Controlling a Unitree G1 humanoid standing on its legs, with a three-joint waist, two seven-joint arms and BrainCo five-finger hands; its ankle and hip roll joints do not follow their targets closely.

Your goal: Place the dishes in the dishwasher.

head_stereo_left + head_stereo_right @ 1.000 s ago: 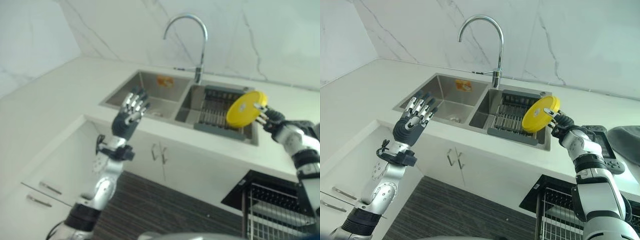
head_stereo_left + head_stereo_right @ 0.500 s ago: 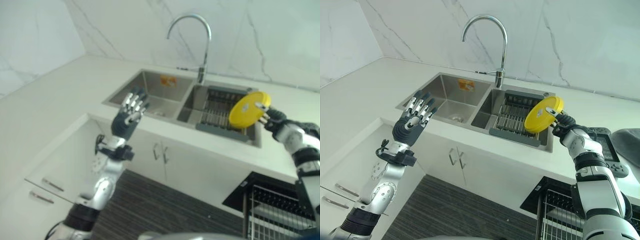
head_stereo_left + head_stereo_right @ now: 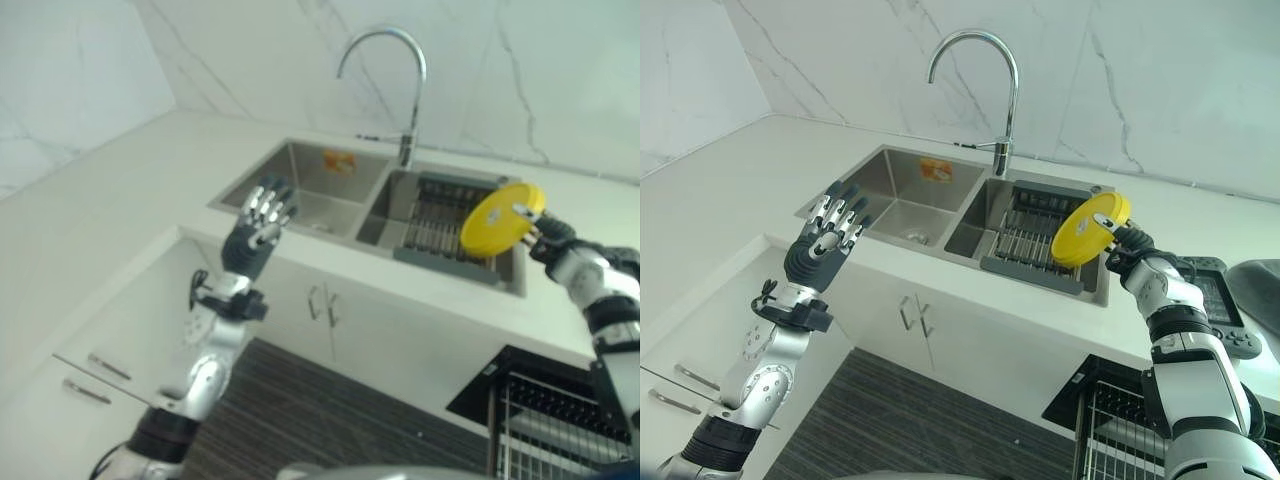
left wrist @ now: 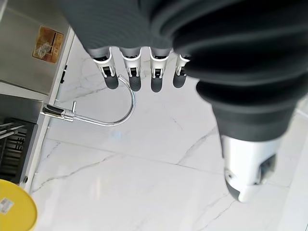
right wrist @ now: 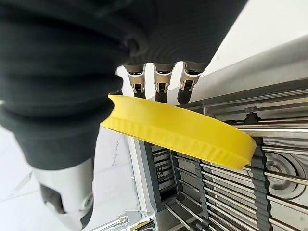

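Note:
A yellow plate (image 3: 1090, 230) hangs tilted on edge over the right rim of the sink's right basin. My right hand (image 3: 1129, 252) is open at it, with fingers (image 5: 159, 84) over the rim of the plate (image 5: 183, 130) and the thumb beneath. A dark dish rack (image 3: 1025, 240) lies in that basin below the plate. The dishwasher's pulled-out wire rack (image 3: 1110, 420) shows at the lower right, under the counter. My left hand (image 3: 825, 235) is raised in front of the left basin, open with its fingers (image 4: 132, 72) straight and nothing in it.
A tall curved faucet (image 3: 990, 70) stands behind the divider of the double sink (image 3: 895, 195). On the counter at the far right lie a dark controller-like device (image 3: 1220, 315) and a grey cloth (image 3: 1265, 290). White cabinet doors (image 3: 910, 320) run below the counter.
The whole picture has shifted a little, so the camera moved. Both hands and the yellow plate stay nearly where they were relative to the sink.

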